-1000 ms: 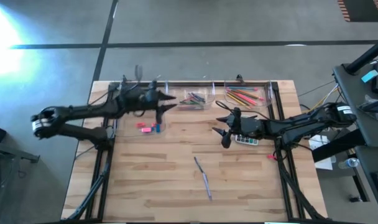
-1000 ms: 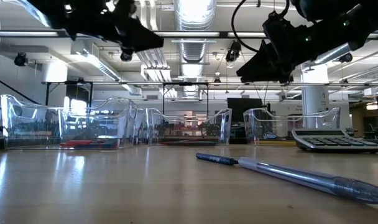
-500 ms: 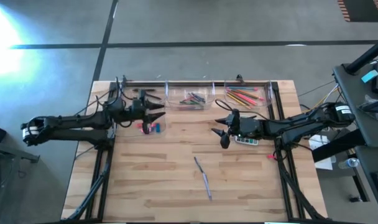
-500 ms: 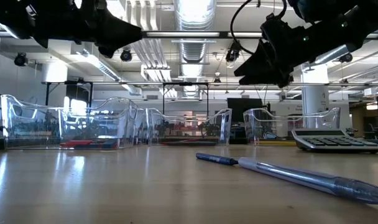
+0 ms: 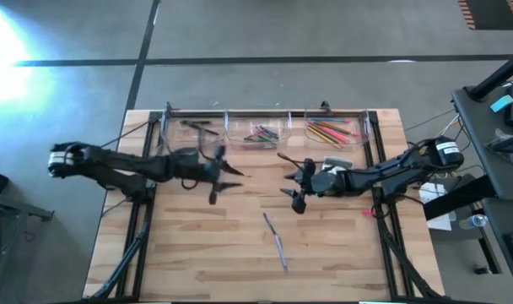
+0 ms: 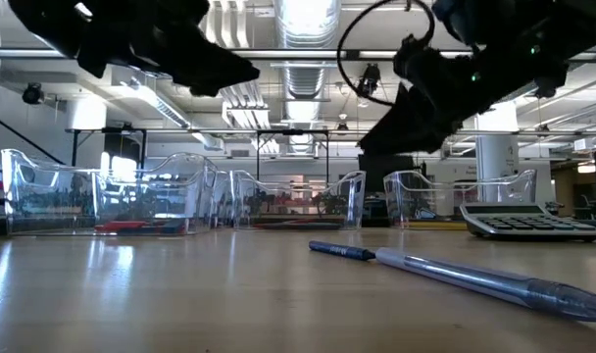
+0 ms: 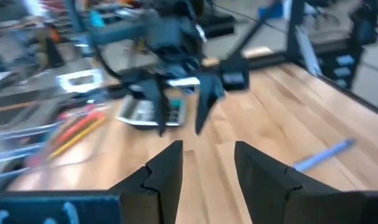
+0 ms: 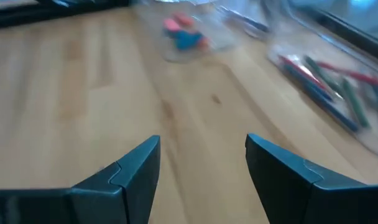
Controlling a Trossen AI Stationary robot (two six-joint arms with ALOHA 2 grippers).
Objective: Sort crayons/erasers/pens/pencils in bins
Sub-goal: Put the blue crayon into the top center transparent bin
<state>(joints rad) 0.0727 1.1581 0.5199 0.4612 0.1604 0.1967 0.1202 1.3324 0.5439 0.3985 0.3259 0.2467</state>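
Both grippers empty, jaws apart: left gripper [image 5: 225,173] and right gripper [image 5: 292,184] face each other near. We risk collision if both dive for pen [image 5: 276,241] just below them.

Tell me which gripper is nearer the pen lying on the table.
Right. The right gripper hovers just beyond the pen, slightly to its right side. The left gripper hangs farther off, toward the table's left.
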